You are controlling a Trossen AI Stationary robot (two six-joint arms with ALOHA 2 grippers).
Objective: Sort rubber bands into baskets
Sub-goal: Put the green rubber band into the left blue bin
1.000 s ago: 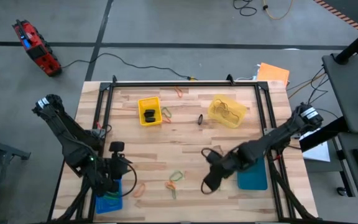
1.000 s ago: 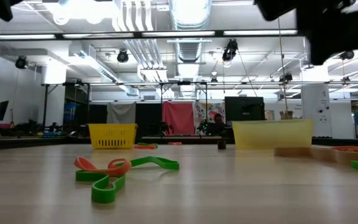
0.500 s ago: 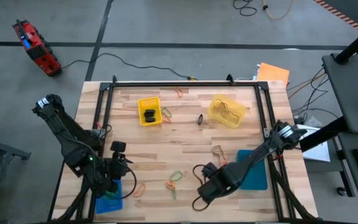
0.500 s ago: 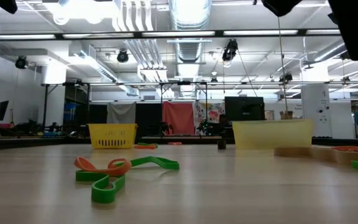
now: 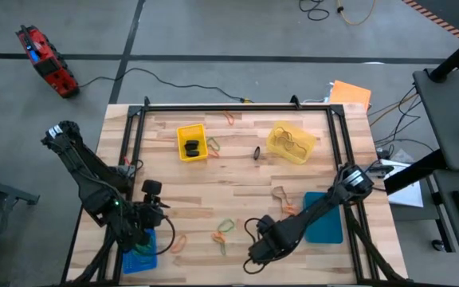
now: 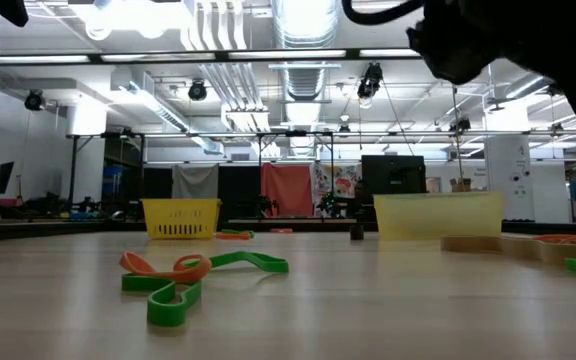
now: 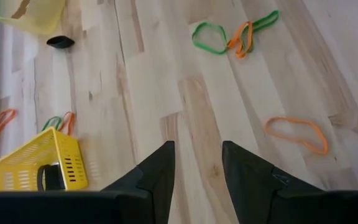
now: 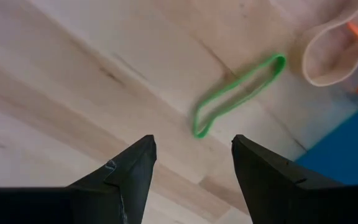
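Observation:
Rubber bands lie loose on the wooden table: a green band (image 8: pixel 238 93) just beyond my right gripper (image 8: pixel 191 155), a tan one (image 8: pixel 331 46) farther off, a green and orange cluster (image 5: pixel 223 231) and a single orange band (image 5: pixel 178 241). My right gripper (image 5: pixel 256 255) points down near the table's near edge, open and empty, left of the teal basket (image 5: pixel 325 223). My left gripper (image 7: pixel 197 158) hangs open and empty over the near left, by the blue basket (image 5: pixel 143 261). The yellow basket (image 5: pixel 191 142) and the pale yellow basket (image 5: pixel 291 142) stand at the far side.
A black band (image 5: pixel 256 152) lies between the two far baskets, an orange one (image 5: pixel 229 118) at the far edge, and green and orange ones (image 5: pixel 213 145) beside the yellow basket. A black frame (image 5: pixel 237 106) borders the table. An orange sheet (image 5: pixel 349 93) lies beyond the far right corner.
My right gripper has gone toward the table's near edge and a little left, sinking lower and tipping until it points down. It stays open. The rubber bands and baskets have not moved.

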